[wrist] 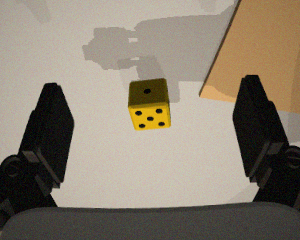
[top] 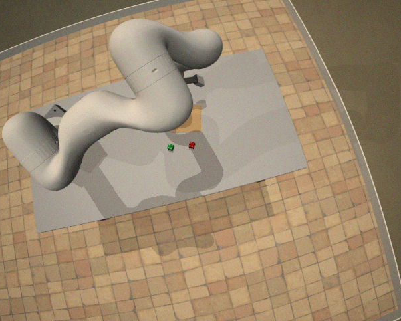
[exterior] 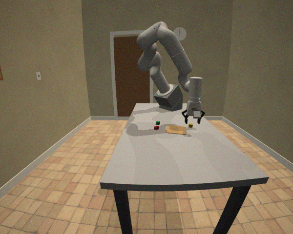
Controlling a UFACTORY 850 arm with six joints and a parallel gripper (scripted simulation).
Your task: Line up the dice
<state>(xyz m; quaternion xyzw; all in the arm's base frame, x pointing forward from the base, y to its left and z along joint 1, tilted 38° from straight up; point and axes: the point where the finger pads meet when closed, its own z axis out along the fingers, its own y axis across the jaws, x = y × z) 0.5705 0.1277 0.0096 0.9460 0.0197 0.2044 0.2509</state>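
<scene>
The yellow die (exterior: 190, 125) (wrist: 150, 117) lies on the table beside the orange mat (top: 196, 119) (exterior: 179, 131) (wrist: 265, 55). In the wrist view its bright face, apparently the top, shows five pips; a shaded side shows one. My gripper (exterior: 192, 122) (wrist: 151, 98) is open and empty, above the yellow die, which appears between the fingers. The red die (top: 192, 145) (exterior: 156, 127) and the green die (top: 170, 147) (exterior: 157, 123) lie off the mat on its other side, apart; their pips are too small to read. The arm hides the yellow die and part of the mat in the top view.
The robot's base (exterior: 175, 100) stands at the far end of the grey table (top: 262, 138) (exterior: 187, 161) in the exterior view. The arm arches high over the table and casts shadows across it. In the wrist view the mat's near corner lies right of the yellow die.
</scene>
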